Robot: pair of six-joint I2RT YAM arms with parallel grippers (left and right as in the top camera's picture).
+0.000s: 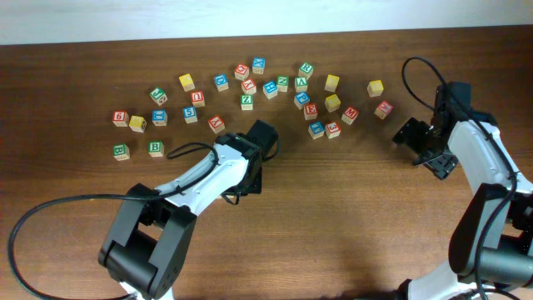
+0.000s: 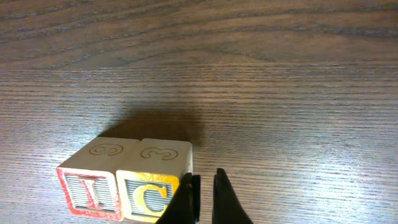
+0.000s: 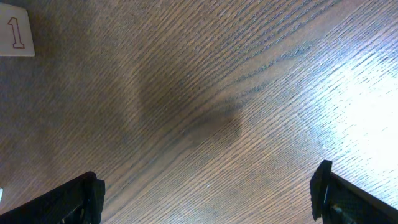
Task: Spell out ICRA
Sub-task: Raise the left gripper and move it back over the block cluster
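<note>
I block (image 2: 87, 190) touches C block (image 2: 151, 194), letters upright; left gripper (image 2: 205, 188) clenched, right gripper (image 3: 208, 183) spread

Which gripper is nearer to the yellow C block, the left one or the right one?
Left. The left gripper sits just beside the C block, at its right edge, jaws shut on nothing. The right gripper is far off to the right, jaws open.

Free table (image 2: 292, 93) behind C block (image 2: 149, 196) and at its bare side. Blocked at the other side by I block (image 2: 87, 193), touching it.
</note>
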